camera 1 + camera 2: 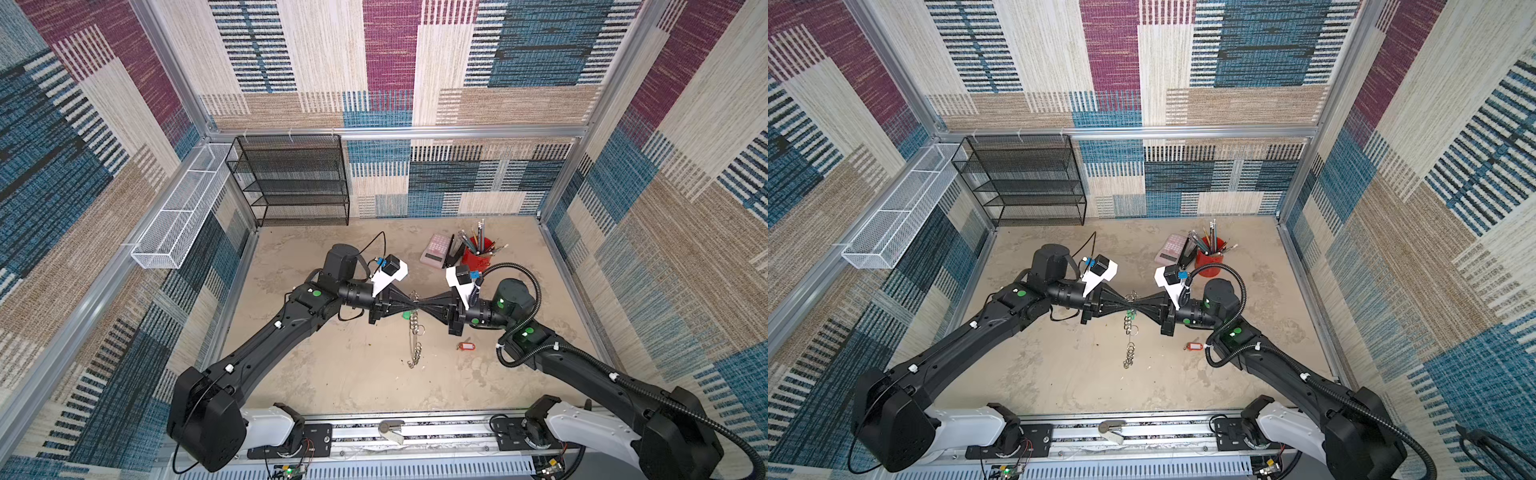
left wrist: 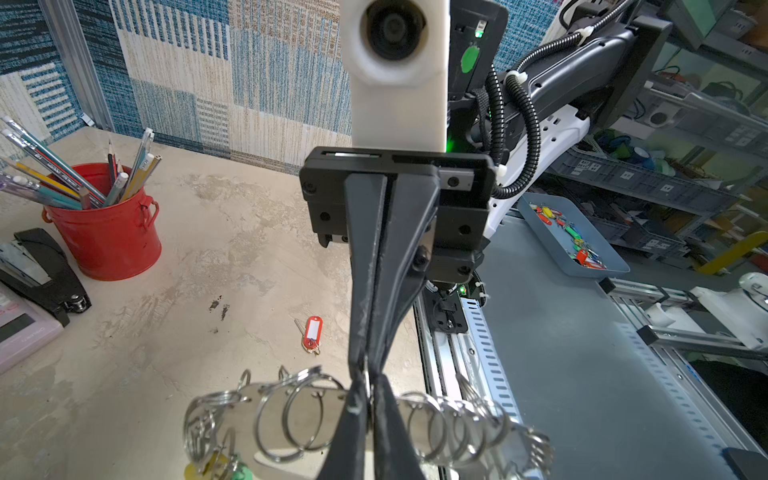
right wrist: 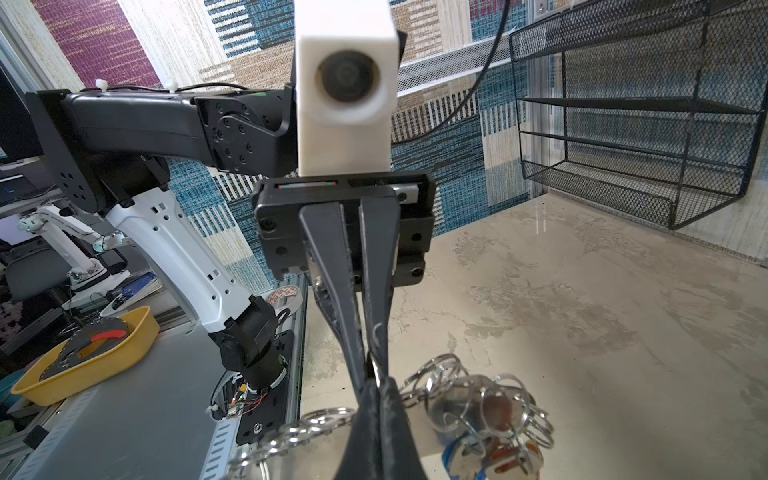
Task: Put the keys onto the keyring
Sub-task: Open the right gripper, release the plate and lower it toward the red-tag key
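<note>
The keyring [image 1: 414, 332] is lifted above the table at its middle and hangs lengthwise toward the front edge, its silver split rings dangling. In both top views my left gripper [image 1: 414, 310] and right gripper [image 1: 419, 310] meet tip to tip on it. The left wrist view shows the left gripper [image 2: 368, 388] shut on a split ring of the keyring [image 2: 299, 411]. The right gripper [image 3: 376, 384] is shut on the same spot of the keyring [image 3: 478, 399]. Keys with blue and red tags [image 3: 478, 457] hang from one end. A key with a red tag [image 1: 465, 345] lies loose on the table under the right arm.
A red pencil cup [image 1: 478, 257], a black stapler [image 1: 454, 252] and a pink calculator [image 1: 434, 249] stand at the back right. A black mesh shelf [image 1: 291, 183] fills the back left corner; a white wire basket [image 1: 183, 208] hangs on the left wall.
</note>
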You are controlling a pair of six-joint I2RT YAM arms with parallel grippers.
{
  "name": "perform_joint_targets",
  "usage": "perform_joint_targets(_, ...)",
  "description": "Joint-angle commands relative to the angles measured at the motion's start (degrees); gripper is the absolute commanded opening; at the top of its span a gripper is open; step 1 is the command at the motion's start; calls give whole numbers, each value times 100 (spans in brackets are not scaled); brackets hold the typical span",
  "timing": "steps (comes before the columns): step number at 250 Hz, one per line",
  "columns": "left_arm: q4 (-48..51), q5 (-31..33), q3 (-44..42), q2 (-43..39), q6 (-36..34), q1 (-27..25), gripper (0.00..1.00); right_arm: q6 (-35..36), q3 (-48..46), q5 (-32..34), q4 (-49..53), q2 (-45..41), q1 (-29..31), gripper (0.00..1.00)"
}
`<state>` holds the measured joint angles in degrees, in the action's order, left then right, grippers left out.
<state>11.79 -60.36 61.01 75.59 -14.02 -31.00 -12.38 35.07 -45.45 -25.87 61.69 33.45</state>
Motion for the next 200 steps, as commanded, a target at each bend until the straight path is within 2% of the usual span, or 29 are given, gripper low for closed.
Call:
perform_joint_targets(1,20,-187,7,-21,-153,-16,0,-48,15,-7,-248,-11,12,0)
perform_joint_targets(66,-123,-57,-161,-169,-138,-31,0,-49,36,47,-215,-46,11,0)
perform_joint_targets(74,-223,18,-216,-201,-66,-36,0,-53,48,58,-191,-59,12,6)
perform_joint_targets(88,-398,127,-312,-266,32,-36,0,-82,58,140,-125,-85,12,22)
perform_joint_targets(118,-638,260,-464,-375,218,-36,0,-89,81,240,38,-189,3,34)
perform_joint_targets(167,-947,421,-691,-529,472,-22,0,-295,173,514,310,-451,-225,67)
perform_joint_targets(200,-1103,667,-894,-658,664,-15,0,-529,313,742,790,-506,-559,78)
